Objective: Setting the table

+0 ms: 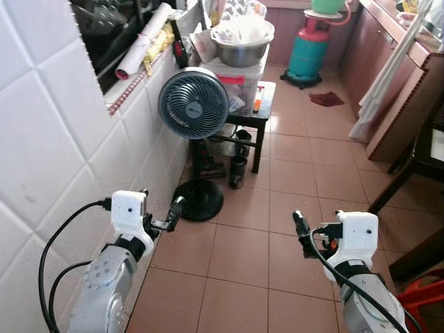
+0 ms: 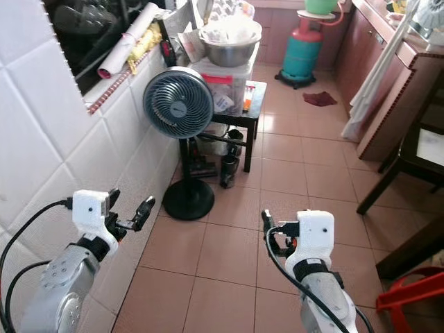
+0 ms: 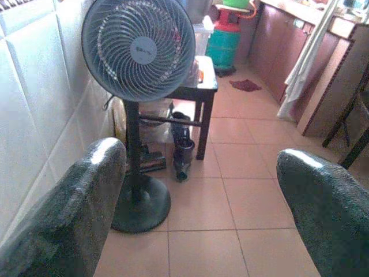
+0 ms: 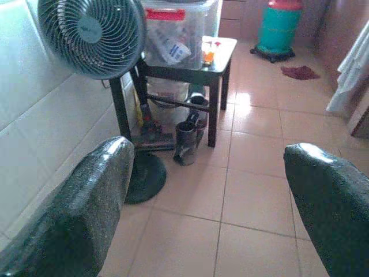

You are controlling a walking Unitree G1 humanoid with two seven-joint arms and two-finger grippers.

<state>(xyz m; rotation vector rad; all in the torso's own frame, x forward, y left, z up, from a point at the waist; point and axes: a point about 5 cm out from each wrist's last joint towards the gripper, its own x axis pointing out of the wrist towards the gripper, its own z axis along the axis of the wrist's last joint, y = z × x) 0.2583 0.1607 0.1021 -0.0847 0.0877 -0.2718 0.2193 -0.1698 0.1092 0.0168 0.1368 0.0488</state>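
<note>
Left eye view looks down a narrow tiled passage with both arms raised in front. The left gripper hangs just beside the white tiled wall, with its fingers held apart and nothing between them. The right gripper hangs over the floor, well apart from the left one; in its wrist view the fingers also stand wide apart and hold nothing.

Ahead of the left gripper, near it, stands a fan on a round black base, close against the wall. Behind the fan is a small dark table that carries a clear plastic box with a metal bowl on top. Under the table, ahead of the right gripper, some dark cups or bottles stand on the floor; what they are I cannot tell for sure.

Farther ahead a green gas cylinder stands by brown cabinets, and a red cloth lies on the floor near it. To the right of the right gripper there are dark furniture legs and something red. No plate or cutlery for the table can be made out near either gripper.
</note>
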